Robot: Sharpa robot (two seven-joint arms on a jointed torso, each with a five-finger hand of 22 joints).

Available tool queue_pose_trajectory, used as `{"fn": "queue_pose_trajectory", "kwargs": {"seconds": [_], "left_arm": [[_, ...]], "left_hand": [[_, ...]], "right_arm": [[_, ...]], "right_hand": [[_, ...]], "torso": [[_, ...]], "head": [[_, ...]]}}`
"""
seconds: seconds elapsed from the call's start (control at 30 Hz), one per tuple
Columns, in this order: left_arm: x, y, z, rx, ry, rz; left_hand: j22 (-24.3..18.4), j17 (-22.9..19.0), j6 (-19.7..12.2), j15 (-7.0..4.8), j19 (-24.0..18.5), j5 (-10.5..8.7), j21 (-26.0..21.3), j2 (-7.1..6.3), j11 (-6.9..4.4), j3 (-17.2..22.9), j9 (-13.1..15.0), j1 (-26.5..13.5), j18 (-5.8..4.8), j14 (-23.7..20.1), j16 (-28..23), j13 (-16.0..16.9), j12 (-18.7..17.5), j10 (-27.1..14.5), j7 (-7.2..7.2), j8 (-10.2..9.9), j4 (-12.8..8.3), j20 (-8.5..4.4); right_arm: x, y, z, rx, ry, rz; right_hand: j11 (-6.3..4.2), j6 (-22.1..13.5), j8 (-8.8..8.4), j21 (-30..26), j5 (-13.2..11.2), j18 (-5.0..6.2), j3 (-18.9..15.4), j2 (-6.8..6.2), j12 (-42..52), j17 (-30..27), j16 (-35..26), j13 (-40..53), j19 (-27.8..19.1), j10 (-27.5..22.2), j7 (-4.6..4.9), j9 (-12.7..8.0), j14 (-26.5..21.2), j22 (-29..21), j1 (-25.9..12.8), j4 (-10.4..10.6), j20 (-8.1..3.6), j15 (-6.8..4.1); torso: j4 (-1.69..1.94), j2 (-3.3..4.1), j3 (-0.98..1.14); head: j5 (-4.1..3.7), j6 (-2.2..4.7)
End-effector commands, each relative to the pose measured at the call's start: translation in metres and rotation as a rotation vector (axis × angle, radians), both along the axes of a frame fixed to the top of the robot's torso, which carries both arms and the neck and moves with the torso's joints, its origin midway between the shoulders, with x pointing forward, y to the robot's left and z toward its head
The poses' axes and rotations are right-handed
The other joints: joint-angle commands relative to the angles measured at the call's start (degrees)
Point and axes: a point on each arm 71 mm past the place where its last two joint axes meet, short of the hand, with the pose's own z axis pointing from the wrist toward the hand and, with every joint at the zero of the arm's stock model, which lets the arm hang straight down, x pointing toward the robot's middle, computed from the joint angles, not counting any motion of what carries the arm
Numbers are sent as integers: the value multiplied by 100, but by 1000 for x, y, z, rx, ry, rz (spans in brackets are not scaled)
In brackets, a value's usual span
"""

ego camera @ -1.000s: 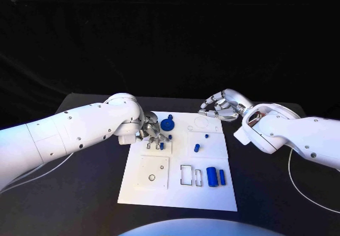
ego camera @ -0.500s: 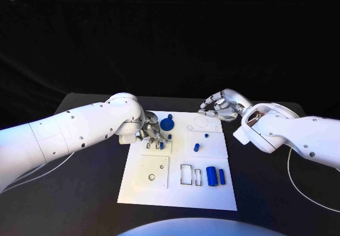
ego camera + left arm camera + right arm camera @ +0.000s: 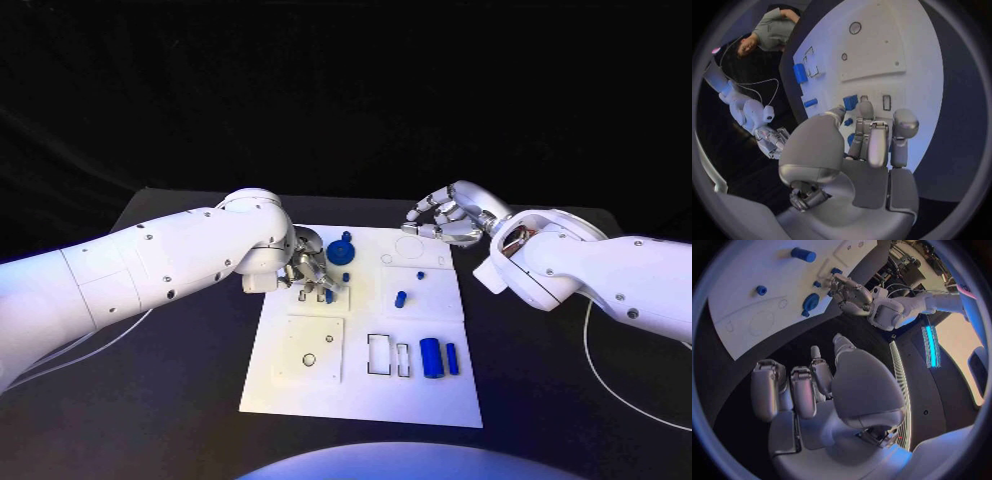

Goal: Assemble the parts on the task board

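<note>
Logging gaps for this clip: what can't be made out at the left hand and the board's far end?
- Left hand over the task board, head view: its fingers hide any part beneath; left wrist view shows small blue parts near the fingertips, contact unclear.
- Right hand, head view: curled fingers hide the board's far corner.

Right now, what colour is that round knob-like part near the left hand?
Blue; the round part shows best in the head view.
</note>
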Motion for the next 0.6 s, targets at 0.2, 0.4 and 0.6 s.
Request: {"fn": "queue_pose_trajectory", "kwargs": {"seconds": [0.2, 0.4, 0.6], "left_arm": [[-3, -5, -1, -22, 40, -19], [-3, -5, -1, -43, 47, -6], [-3, -5, -1, -64, 48, 8]], "left_hand": [[23, 33, -35, 7, -38, -20, 51, 15, 8, 484, 33, 250, -94, 73, 54, -55, -32, -66, 4, -76, -2, 15], [169, 135, -54, -18, 22, -21, 140, -156, -16, 1639, 138, 736, -115, 114, 123, -136, -77, -29, -15, -89, -83, -5], [250, 196, -117, -5, 35, -26, 200, -485, -3, 2842, 379, 799, -127, 138, 166, -197, -102, 52, 8, 62, -336, 2]], "right_arm": [[0, 2, -3, -11, 11, 13], [1, 2, -4, -12, 13, 11], [1, 1, -4, -12, 13, 9]], "right_hand": [[-2, -41, 41, -29, 17, 73, -39, -9, -33, 805, -21, 18, -52, -52, 15, -7, 432, 807, -59, 6, 1, -50], [-2, -41, 42, -30, 18, 73, -40, -7, -33, 805, -21, 18, -53, -52, 15, -7, 432, 806, -60, 6, 1, -50], [-2, -43, 45, -37, 21, 75, -42, -2, -33, 803, -22, 18, -56, -53, 15, -7, 432, 803, -64, 5, 1, -50]], "torso": [[-2, 0, 5], [-4, 5, 5], [-3, 4, 2]], "head": [[9, -10], [18, -13], [17, -18]]}}
